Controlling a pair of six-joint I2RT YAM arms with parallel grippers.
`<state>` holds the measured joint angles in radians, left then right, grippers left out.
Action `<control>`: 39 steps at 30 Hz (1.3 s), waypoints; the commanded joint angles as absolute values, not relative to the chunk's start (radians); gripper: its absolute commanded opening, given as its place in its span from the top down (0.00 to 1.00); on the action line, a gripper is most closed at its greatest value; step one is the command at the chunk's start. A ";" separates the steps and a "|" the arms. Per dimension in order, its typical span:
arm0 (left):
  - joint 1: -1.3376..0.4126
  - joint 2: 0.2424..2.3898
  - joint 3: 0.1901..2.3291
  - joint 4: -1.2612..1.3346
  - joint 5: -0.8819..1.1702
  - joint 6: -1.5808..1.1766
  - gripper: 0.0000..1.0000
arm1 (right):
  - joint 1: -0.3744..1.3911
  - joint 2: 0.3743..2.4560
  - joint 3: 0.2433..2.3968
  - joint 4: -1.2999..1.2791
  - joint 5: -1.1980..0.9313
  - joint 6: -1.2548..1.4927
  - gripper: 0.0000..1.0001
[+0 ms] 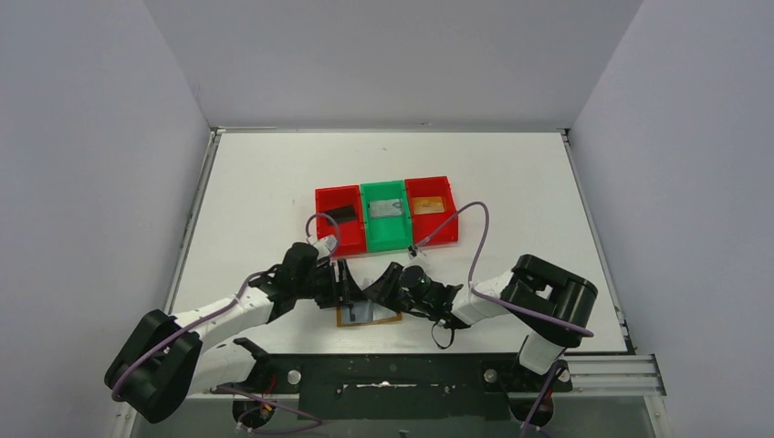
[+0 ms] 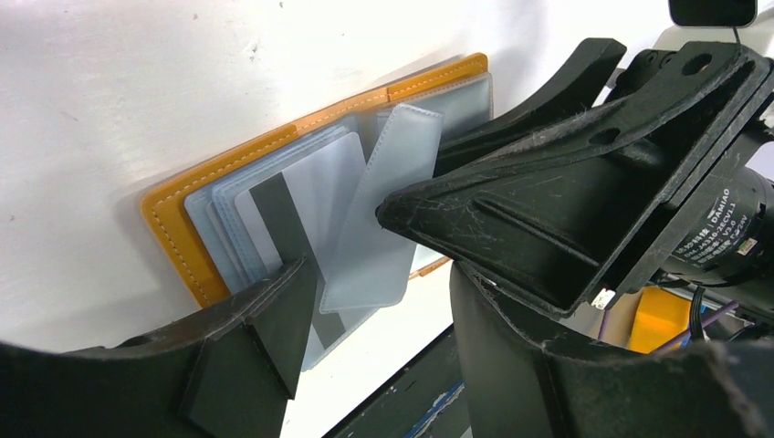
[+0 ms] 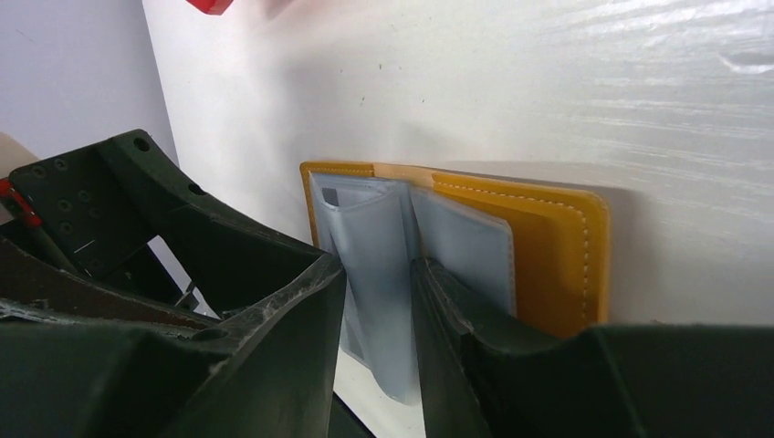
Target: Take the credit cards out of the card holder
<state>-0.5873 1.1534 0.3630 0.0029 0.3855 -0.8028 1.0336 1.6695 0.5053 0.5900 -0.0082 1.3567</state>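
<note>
The orange-tan card holder (image 1: 370, 318) lies open near the table's front edge, between both grippers. In the left wrist view its orange cover (image 2: 173, 233) holds pale sleeves. A pale card with a dark stripe (image 2: 287, 205) sticks partly out of them. My left gripper (image 2: 379, 319) is open, one finger (image 2: 265, 338) touching that card's edge. My right gripper (image 3: 376, 274) stands over the holder (image 3: 548, 255), jaws narrowly apart. A lifted pale blue-grey panel (image 3: 379, 237) crosses the gap and leans on one finger. The panel also shows in the left wrist view (image 2: 392, 210).
Three bins stand side by side behind the holder: a red one (image 1: 324, 233) with a dark card, a green one (image 1: 383, 239) with a grey card, a red one (image 1: 445, 228) with an orange card. The table's front edge and black rail (image 1: 411, 370) are close below.
</note>
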 commanded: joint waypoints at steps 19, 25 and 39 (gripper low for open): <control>-0.594 1.150 0.383 0.115 0.478 -0.769 0.53 | 1.043 1.520 0.571 0.454 0.095 1.300 0.67; -0.604 1.180 0.415 0.155 0.511 -0.772 0.54 | 1.071 1.401 0.615 0.224 0.266 1.281 0.66; -0.752 1.396 0.570 0.174 0.415 -0.751 0.49 | 1.119 1.044 0.522 -0.143 0.623 1.443 0.64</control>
<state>-0.7013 1.3426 0.4854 0.1322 0.4713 -0.7822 1.1015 1.1370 0.5678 -0.1162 0.4812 1.4239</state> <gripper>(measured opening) 0.486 0.350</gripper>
